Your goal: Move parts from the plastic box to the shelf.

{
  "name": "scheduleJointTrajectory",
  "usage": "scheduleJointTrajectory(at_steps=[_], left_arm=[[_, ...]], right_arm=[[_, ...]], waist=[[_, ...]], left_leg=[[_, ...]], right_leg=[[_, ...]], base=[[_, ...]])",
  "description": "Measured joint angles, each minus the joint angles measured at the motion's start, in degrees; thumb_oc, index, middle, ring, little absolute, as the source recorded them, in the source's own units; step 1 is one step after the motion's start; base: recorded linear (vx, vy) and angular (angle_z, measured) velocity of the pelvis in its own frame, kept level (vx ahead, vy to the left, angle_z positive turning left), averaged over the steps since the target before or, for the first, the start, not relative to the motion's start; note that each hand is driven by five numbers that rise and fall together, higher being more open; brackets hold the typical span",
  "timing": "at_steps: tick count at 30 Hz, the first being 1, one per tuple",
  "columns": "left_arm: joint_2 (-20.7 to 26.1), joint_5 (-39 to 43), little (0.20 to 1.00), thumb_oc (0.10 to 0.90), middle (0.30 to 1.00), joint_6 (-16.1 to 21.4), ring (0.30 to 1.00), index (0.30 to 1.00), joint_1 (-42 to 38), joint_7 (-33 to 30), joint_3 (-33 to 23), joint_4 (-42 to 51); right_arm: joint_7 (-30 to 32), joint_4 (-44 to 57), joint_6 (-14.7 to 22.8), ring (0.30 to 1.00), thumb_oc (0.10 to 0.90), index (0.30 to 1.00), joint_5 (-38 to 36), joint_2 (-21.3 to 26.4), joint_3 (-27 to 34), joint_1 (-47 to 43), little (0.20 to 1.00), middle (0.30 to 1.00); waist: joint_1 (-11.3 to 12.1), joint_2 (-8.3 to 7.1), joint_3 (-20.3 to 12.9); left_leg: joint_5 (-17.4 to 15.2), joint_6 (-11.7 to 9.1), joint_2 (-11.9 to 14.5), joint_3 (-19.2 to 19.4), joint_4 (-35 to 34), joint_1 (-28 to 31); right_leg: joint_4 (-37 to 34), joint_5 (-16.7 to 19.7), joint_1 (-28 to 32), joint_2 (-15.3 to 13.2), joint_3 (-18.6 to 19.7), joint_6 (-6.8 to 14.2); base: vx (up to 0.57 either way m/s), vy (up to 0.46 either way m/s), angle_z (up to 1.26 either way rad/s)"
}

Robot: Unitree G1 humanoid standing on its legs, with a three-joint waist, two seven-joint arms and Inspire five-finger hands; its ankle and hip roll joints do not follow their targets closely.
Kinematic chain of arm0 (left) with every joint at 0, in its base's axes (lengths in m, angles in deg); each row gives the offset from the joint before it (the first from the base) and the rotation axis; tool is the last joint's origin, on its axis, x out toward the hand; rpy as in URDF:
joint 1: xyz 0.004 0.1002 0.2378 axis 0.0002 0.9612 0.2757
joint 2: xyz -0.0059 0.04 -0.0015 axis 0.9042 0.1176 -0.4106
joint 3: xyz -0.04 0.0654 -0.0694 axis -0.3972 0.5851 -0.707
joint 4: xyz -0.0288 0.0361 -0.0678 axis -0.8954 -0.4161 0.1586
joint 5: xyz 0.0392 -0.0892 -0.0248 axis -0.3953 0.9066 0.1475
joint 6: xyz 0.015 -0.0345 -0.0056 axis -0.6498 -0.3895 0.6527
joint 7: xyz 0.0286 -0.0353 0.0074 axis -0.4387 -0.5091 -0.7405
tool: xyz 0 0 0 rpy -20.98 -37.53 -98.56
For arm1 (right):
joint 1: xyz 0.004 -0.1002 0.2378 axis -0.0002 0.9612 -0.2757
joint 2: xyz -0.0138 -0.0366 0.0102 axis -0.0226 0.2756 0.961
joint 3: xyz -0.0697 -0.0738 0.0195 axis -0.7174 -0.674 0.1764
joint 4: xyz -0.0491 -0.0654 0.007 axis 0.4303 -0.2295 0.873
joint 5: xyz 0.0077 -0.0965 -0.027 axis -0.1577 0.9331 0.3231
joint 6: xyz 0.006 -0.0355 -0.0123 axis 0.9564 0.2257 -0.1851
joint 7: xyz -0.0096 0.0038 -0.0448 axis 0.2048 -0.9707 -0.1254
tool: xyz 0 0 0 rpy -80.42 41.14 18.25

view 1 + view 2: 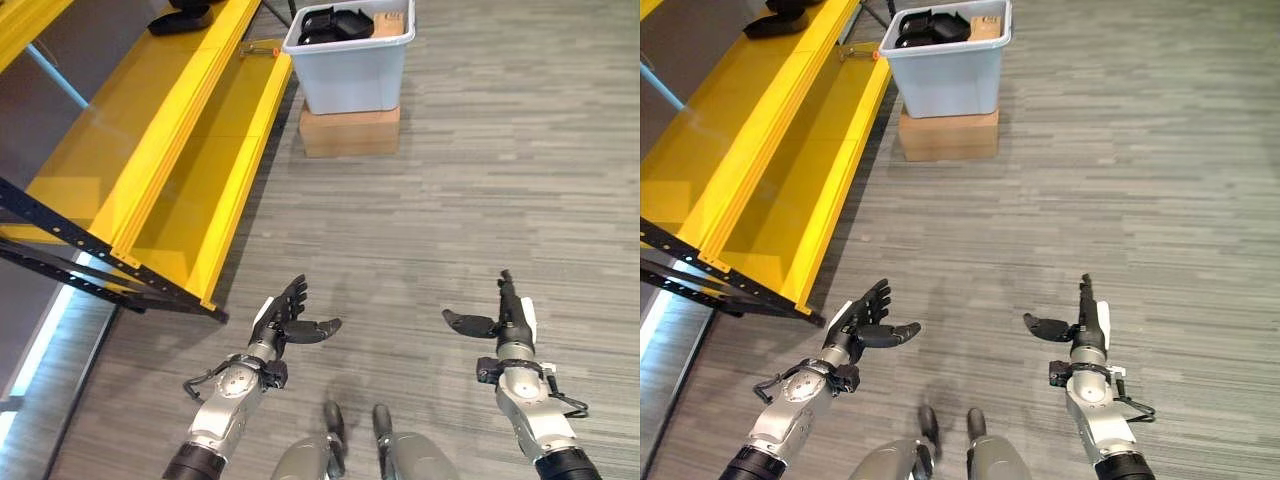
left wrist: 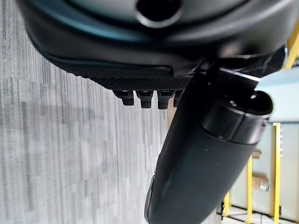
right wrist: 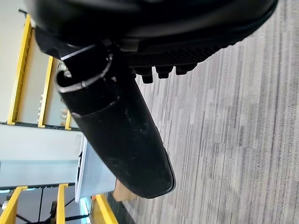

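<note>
Floor (image 1: 450,200): grey carpet in thin striped planks, running from the robot out to the box.

Nearest, both hands hang low over the carpet, well short of the box. Left hand (image 1: 285,318) — fingers straight and spread, thumb out to the side, nothing in it. Right hand (image 1: 510,318) — fingers straight, pointing toward the box, thumb out, also holding nothing.

Farther out, the shelf (image 1: 170,130) runs along the left of the box: yellow boards on a dark perforated frame, its near corner closer to the left hand than to the box. Dark parts lie on the shelf, level with the box.

Farthest, the plastic box (image 1: 350,62) — pale, open-topped — sits on a flat cardboard carton (image 1: 349,131), just beside the shelf's edge. Inside the box: black parts (image 1: 335,24) and a small brown carton (image 1: 388,22).
</note>
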Motion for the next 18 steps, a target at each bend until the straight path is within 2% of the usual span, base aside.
scheduleJointTrajectory(at_steps=[1, 2, 5, 7, 9, 10, 11, 12, 13, 15, 16, 18], left_arm=[[0.0, 0.0, 1.0, 0.9, 1.0, 0.2, 1.0, 1.0, 0.4, -0.5, -0.6, -1.0], [0.0, 0.0, 1.0, 0.9, 1.0, 0.2, 1.0, 1.0, 0.7, -0.8, -1.2, -1.3], [0.0, -1.5, 1.0, 0.9, 1.0, 2.3, 1.0, 1.0, 1.1, -1.8, -2.4, -3.9], [0.0, -5.0, 1.0, 0.9, 1.0, 3.1, 1.0, 1.0, 0.9, -3.1, -3.4, -5.9], [0.1, -8.6, 1.0, 0.9, 1.0, 3.5, 1.0, 1.0, 1.2, -4.7, -3.3, -6.1], [0.3, -9.8, 1.0, 0.9, 1.0, 4.0, 1.0, 1.0, 1.2, -5.0, -3.3, -5.7], [0.8, -11.6, 1.0, 0.9, 1.0, 4.7, 1.0, 1.0, 0.6, -5.6, -3.3, -5.2], [1.4, -13.1, 1.0, 0.9, 1.0, 4.8, 1.0, 1.0, -0.4, -6.0, -3.3, -5.2], [1.9, -13.9, 1.0, 0.9, 1.0, 4.8, 1.0, 1.0, -0.7, -6.1, -3.3, -5.1], [4.6, -17.1, 1.0, 0.9, 1.0, 4.8, 1.0, 1.0, -1.5, -6.5, -3.2, -3.9], [5.1, -17.8, 1.0, 0.9, 1.0, 4.7, 1.0, 1.0, -2.5, -7.1, -3.2, -3.9], [5.5, -18.3, 1.0, 0.9, 1.0, 4.7, 1.0, 1.0, -3.4, -7.1, -3.2, -3.9]], right_arm=[[-0.8, 0.0, 0.0, 1.0, 0.9, 1.0, -0.3, 0.0, -0.9, 0.0, 1.0, 1.0], [-1.4, 0.0, 0.0, 1.0, 0.9, 1.0, -0.4, 0.0, -1.4, 0.0, 1.0, 1.0], [-3.3, 0.0, -0.1, 1.0, 0.9, 1.0, -0.5, 0.0, -2.1, 0.0, 1.0, 1.0], [-4.8, 0.0, -0.4, 1.0, 0.9, 1.0, -0.5, 0.1, -2.7, 0.1, 1.0, 1.0], [-5.6, 0.0, -0.6, 1.0, 0.9, 1.0, -1.7, 0.4, -3.2, 0.2, 1.0, 1.0], [-6.0, 0.0, -0.6, 1.0, 0.9, 1.0, -1.7, 0.7, -3.4, 0.3, 1.0, 1.0], [-6.2, 0.0, -0.7, 1.0, 0.9, 1.0, -1.8, 0.6, -3.5, 0.5, 1.0, 1.0], [-6.2, 0.0, -0.7, 1.0, 0.9, 1.0, -2.2, 0.3, -3.7, 0.8, 1.0, 1.0], [-6.4, 0.0, -0.8, 1.0, 0.9, 1.0, -2.3, 0.1, -3.8, 0.9, 1.0, 1.0], [-5.9, 0.1, -0.7, 1.0, 0.9, 1.0, -2.7, -1.3, -3.9, 0.8, 1.0, 1.0], [-4.9, 0.1, -0.7, 1.0, 0.9, 1.0, -2.7, -1.9, -4.0, 0.9, 1.0, 1.0], [-3.8, 0.1, -0.7, 1.0, 0.9, 1.0, -2.7, -2.7, -4.0, 1.0, 1.0, 1.0]], waist=[[-0.1, 0.12, 0.0], [0.1, 0.05, 0.0], [0.2, 0.01, 0.0], [0.0, -0.24, 0.2], [-0.1, -0.1, 0.1], [-0.3, 0.53, -0.1], [-0.3, 0.59, -0.1], [-0.2, -0.25, -0.1], [0.1, -0.65, -0.2], [0.5, -1.4, -0.5], [0.9, -1.38, -0.5], [1.1, -1.38, -0.5]], left_leg=[[1.7, -0.1, 1.7, -0.6, -1.3, -1.8], [2.1, 0.1, 2.2, -1.0, -1.7, -2.1], [2.0, 0.1, 3.8, -3.1, -2.4, -3.5], [2.1, 0.1, 4.0, -2.9, -2.4, -2.1], [1.7, 1.3, 3.0, -2.6, -2.2, 1.3], [0.7, 2.5, 2.5, -2.4, -1.6, 2.7], [2.7, 3.1, 2.0, -2.4, -1.0, 3.3], [4.0, 3.4, 1.1, -0.9, 0.4, 3.0], [4.5, 3.3, 0.3, -0.4, 0.9, 3.1], [6.5, 4.2, -3.2, 1.5, 2.6, 3.0], [6.1, 4.8, -4.5, 2.1, 3.0, 3.2], [5.7, 5.7, -5.5, 2.2, 3.0, 3.7]], right_leg=[[0.2, -0.7, 1.5, 0.8, 1.0, -0.6], [0.7, -0.7, 1.9, 1.0, 1.5, -1.6], [3.4, -3.6, 3.5, 1.0, 4.9, -1.5], [5.5, -6.7, 5.9, -0.1, 7.3, -0.1], [6.5, -9.1, 8.5, -1.3, 8.4, 1.6], [6.9, -10.8, 9.5, -1.5, 8.4, 2.8], [7.9, -13.2, 10.2, -2.3, 8.1, 3.8], [9.4, -14.7, 9.9, -3.9, 7.8, 4.9], [10.0, -15.2, 9.8, -4.8, 7.5, 5.6], [11.2, -16.9, 10.5, -9.0, 4.1, 7.5], [12.7, -16.8, 10.3, -10.6, 2.6, 7.7], [15.0, -16.5, 9.6, -11.7, 1.2, 8.3]], base=[[0.34, 0.094, -0.53], [0.42, 0.139, -0.45], [0.5, 0.181, -0.54], [0.6, 0.257, -0.56], [0.48, 0.211, -0.45], [0.45, 0.196, -0.29], [0.5, 0.225, -0.13], [0.3, 0.14, -0.04], [0.31, 0.151, -0.09], [0.37, 0.201, -0.11], [0.47, 0.272, 0.06], [0.31, 0.186, 0.13]])
